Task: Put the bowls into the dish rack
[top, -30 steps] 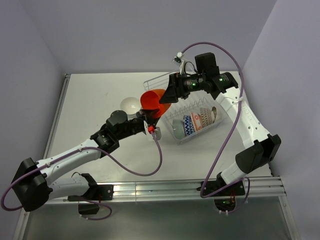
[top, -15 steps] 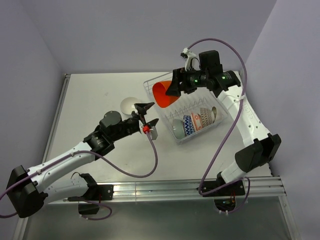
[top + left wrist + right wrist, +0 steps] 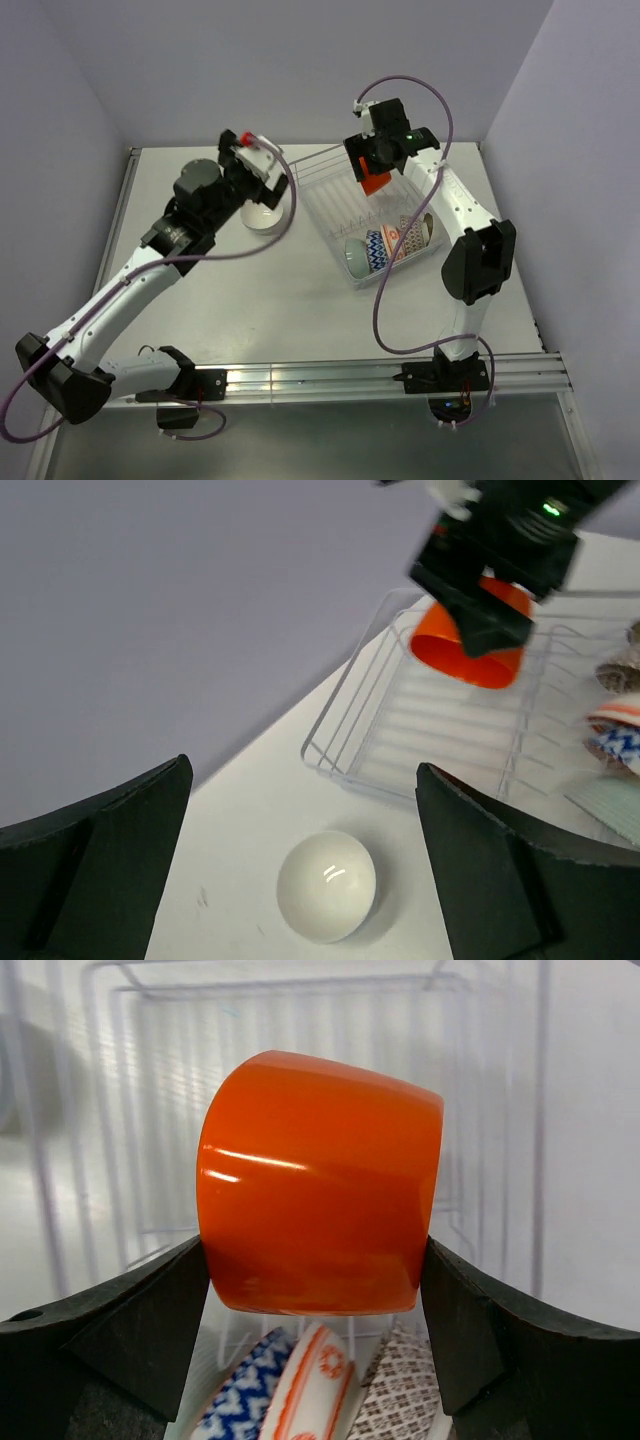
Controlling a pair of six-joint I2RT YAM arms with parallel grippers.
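Observation:
My right gripper (image 3: 374, 172) is shut on the plain orange-red bowl (image 3: 320, 1185), holding it on its side by the rim and base above the far end of the clear dish rack (image 3: 335, 195). Under it, a blue-patterned bowl (image 3: 240, 1400), an orange-white one (image 3: 315, 1375) and a grey-patterned one (image 3: 405, 1390) stand on edge in the rack, with a pale teal bowl (image 3: 354, 256) at the near end. My left gripper (image 3: 303, 780) hangs wide open above an upright white bowl (image 3: 326, 885) on the table, holding nothing.
The white bowl (image 3: 263, 214) lies just left of the rack's far corner. The rack's wire wall (image 3: 345, 705) stands between it and the right gripper (image 3: 495, 570). Purple cables loop off both arms. Walls close in the table behind and at both sides.
My left gripper let go of the orange-red bowl, opened wide and swung back left over the white bowl. The right gripper carried the orange-red bowl over the rack.

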